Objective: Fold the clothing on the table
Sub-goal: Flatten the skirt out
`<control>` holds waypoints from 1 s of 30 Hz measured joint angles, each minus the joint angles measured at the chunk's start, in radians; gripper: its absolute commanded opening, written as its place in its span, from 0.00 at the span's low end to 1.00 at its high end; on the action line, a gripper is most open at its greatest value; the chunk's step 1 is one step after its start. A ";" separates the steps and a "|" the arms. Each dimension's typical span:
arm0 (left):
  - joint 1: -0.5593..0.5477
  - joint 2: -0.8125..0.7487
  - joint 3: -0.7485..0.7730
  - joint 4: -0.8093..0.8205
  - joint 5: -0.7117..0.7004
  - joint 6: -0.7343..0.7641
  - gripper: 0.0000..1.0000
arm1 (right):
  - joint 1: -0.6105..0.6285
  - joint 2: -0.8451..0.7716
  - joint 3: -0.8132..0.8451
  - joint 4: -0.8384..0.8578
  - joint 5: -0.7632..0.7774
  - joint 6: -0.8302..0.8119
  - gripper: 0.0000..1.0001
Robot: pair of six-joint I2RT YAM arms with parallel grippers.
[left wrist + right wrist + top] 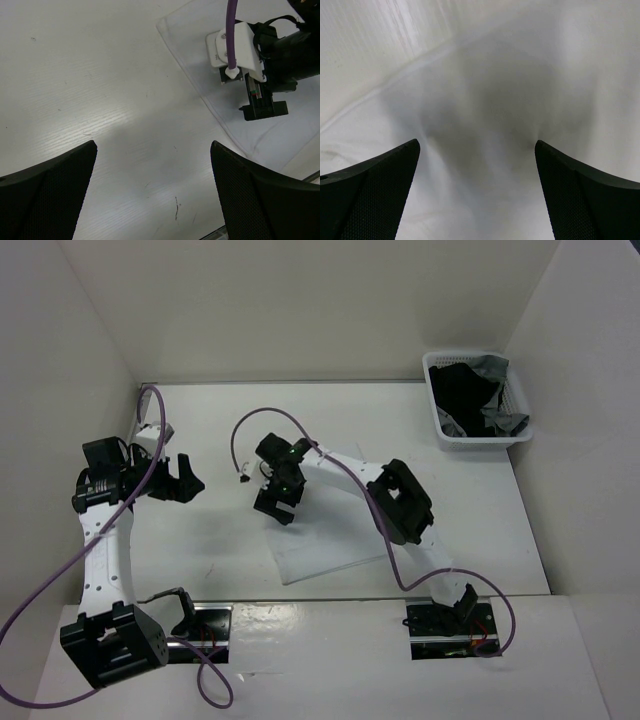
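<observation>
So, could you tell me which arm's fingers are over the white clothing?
The right arm's fingers, open above the white clothing; the left arm's fingers hang over bare table beside it.

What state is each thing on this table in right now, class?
clothing, lying flat, ungripped.
left fingers, open, empty, over bare table.
right fingers, open, empty, over the clothing.
basket, upright, holding dark garments.
</observation>
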 measured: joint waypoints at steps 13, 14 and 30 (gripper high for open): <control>-0.060 0.319 0.079 0.024 0.047 -0.027 0.95 | -0.398 -0.379 0.060 -0.044 -0.166 0.113 0.96; -0.064 0.368 0.093 0.029 0.056 -0.031 0.95 | -0.456 -0.430 0.019 -0.018 -0.179 0.117 0.96; -0.281 0.838 0.250 0.274 0.112 -0.224 0.66 | -0.785 -0.655 -0.485 0.026 -0.259 0.120 0.87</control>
